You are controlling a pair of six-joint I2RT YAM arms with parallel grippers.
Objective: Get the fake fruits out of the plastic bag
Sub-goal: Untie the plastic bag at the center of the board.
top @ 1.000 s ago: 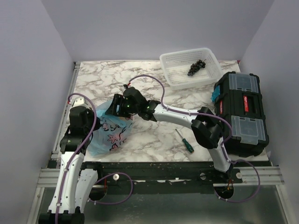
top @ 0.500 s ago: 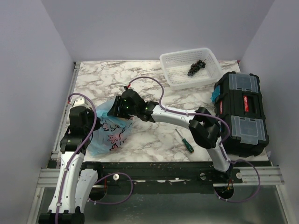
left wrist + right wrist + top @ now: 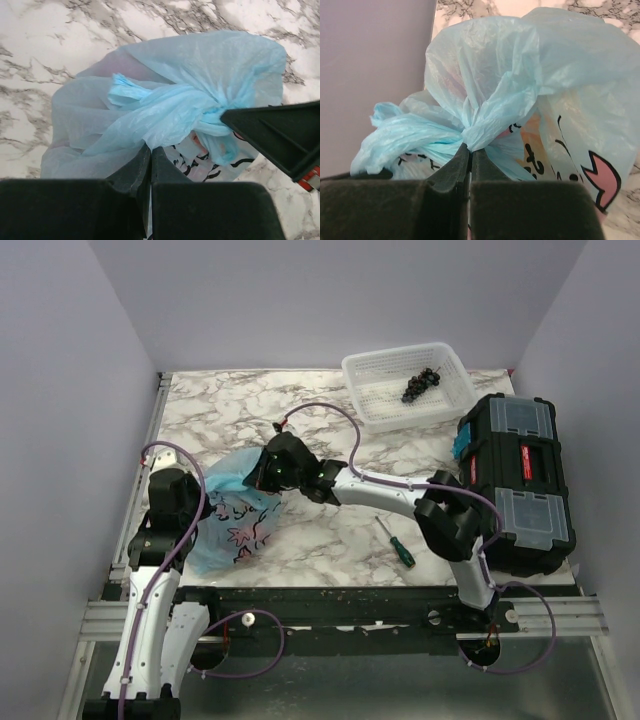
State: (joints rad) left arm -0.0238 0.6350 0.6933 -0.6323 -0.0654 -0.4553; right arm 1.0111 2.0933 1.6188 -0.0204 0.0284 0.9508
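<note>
The plastic bag lies crumpled on the marble table's left side, light blue with pink and black print. My left gripper is shut on a fold of its film at the near-left end. My right gripper is shut on the gathered, twisted neck of the bag. In the top view the right gripper sits over the bag's far-right end. The fake fruits are hidden inside. Only a faint orange-red tint shows through the film.
A white lattice basket with a dark grape bunch stands at the back right. A black toolbox fills the right edge. A green-handled screwdriver lies on the table in front of the right arm. The left wall is close to the bag.
My right gripper has gone from open to shut, pinching the bag's gathered neck, and has shifted slightly right. The left arm has kept its grip and place.
</note>
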